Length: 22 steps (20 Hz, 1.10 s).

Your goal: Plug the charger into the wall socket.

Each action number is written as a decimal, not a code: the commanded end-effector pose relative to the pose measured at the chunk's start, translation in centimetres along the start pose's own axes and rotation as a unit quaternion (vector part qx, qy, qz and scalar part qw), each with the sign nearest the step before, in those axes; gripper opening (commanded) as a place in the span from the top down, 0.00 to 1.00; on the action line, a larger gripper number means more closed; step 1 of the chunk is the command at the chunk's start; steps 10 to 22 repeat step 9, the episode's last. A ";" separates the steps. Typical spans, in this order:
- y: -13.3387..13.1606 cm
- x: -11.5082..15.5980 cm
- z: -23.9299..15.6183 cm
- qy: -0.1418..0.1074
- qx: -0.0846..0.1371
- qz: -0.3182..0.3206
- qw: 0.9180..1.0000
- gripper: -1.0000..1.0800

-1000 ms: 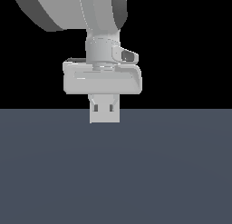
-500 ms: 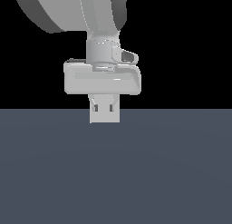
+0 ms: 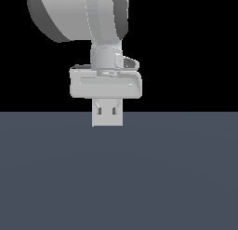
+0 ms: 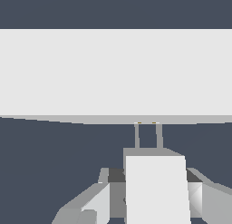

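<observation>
jaws look clamped on the charger (image 4: 156, 187) body sides, prongs touching or just entering the wall socket (image 4: 113, 73) at 12 o'clock I think; stiff, light block, so gripping mid-body seems right

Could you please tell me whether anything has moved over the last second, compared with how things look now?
The arm has visibly shifted a little. In the exterior view the arm hangs slightly differently than before, directly above the wall socket, which has not shifted. There is no earlier wrist view to compare; now it shows the charger between the fingers, its narrow end reaching the socket plate.
</observation>
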<state>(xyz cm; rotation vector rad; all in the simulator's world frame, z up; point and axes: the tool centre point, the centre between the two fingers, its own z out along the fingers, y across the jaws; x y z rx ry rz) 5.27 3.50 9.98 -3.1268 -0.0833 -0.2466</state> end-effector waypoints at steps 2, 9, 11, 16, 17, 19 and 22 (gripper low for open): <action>0.0 1.0 0.1 0.000 0.000 0.000 1.000 1.00; 0.0 1.7 0.3 0.000 0.000 0.000 1.000 1.00; 0.0 1.7 0.3 0.000 0.000 0.000 1.000 1.00; 0.0 1.7 0.3 0.000 0.000 0.000 1.000 1.00; 0.0 1.7 0.3 0.000 0.000 0.000 1.000 1.00; 0.0 1.7 0.3 0.000 0.000 0.000 1.000 1.00; 0.0 1.7 0.3 0.000 0.000 0.000 1.000 1.00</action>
